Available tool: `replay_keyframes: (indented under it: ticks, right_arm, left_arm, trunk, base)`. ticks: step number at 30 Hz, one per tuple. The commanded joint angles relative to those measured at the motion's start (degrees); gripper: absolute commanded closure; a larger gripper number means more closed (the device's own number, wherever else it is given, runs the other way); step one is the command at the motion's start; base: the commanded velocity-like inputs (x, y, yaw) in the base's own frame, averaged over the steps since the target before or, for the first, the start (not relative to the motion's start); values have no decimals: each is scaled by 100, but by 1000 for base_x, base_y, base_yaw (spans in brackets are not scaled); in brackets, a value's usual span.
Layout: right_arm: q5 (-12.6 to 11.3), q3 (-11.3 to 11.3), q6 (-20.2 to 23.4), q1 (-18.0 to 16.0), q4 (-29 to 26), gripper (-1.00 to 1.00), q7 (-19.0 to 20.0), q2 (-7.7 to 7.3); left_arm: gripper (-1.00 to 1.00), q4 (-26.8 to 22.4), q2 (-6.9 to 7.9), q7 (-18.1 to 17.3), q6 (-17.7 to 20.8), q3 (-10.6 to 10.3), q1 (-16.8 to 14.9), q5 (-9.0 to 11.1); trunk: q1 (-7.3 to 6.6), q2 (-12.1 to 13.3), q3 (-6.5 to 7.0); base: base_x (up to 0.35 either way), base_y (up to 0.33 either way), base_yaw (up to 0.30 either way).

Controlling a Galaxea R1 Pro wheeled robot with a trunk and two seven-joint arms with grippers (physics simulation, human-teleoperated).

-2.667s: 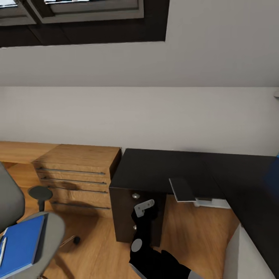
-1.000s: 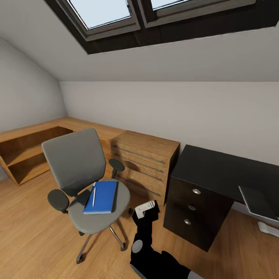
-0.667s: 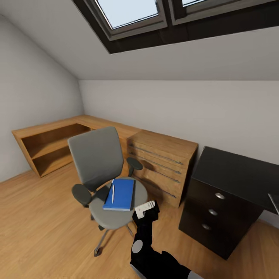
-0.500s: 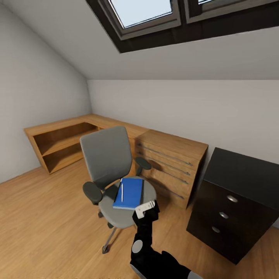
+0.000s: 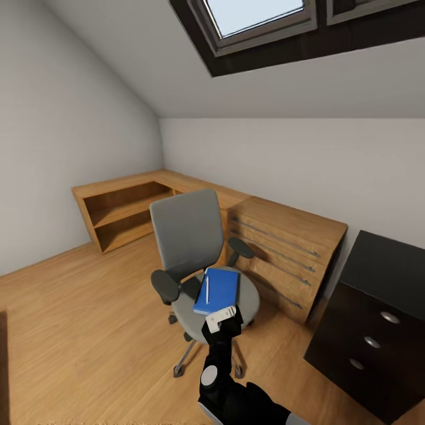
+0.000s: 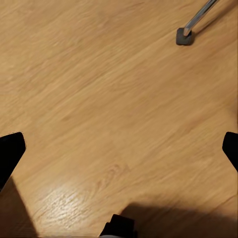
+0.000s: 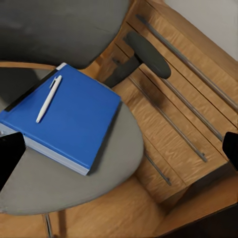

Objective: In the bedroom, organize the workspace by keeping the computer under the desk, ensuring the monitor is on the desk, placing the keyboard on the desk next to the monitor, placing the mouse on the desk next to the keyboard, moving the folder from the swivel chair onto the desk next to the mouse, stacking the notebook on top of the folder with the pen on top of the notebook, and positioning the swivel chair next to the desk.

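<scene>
A blue folder (image 7: 67, 119) — a white pen (image 7: 49, 98) laid on it — is carried by the chair (image 5: 200, 260) seat; both grippers (image 7: 119, 148) are spread wide, empty.

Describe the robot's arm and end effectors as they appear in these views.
In the head view, one arm is matte black and jointed, with a round grey cap on one joint and a pale grey plate near its tip. It is the right arm. Each wrist view shows black fingertips at opposite edges: the left end effector and the right end effector. No cables show.
</scene>
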Motion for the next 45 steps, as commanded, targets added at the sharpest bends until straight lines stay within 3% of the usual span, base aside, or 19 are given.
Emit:
replay_keyframes:
  ticks: [1,20,32,37,38,39,45]
  right_arm:
    - [-28,24,56,-9,-6,-100,-40,-4]
    - [-37,11,44,-9,-20,-100,-39,-10]
    - [-13,-10,-23,-9,-15,-100,-53,117]
    - [-4,-25,-29,-9,-15,-100,-49,101]
    - [-3,-29,-30,-9,-15,-100,-47,94]
    - [-5,-43,-116,-9,-4,-100,-30,52]
    - [-32,-104,-386,-9,-9,-100,89,-160]
  left_arm:
    - [-100,-5,4,31,-19,-31,1,60]
    - [-100,0,10,35,-19,-31,1,66]
    - [-100,5,9,26,-16,-44,1,178]
    - [-100,4,29,37,-12,-34,1,184]
    - [-100,3,34,43,-11,-6,1,194]
    - [-100,-1,35,37,-14,235,1,275]
    - [-100,-101,45,37,-21,419,1,308]
  trunk:
    - [0,-3,-11]
    - [0,-3,-32]
    - [0,-3,-32]
    - [0,-3,-32]
    - [0,-3,-32]
    - [0,-3,-32]
    - [0,-3,-32]
  base:
    - [0,0,211]
    - [8,14,36]
    - [192,191,0]
    - [283,142,0]
    - [273,86,0]
    - [85,23,0]
    - [35,9,0]
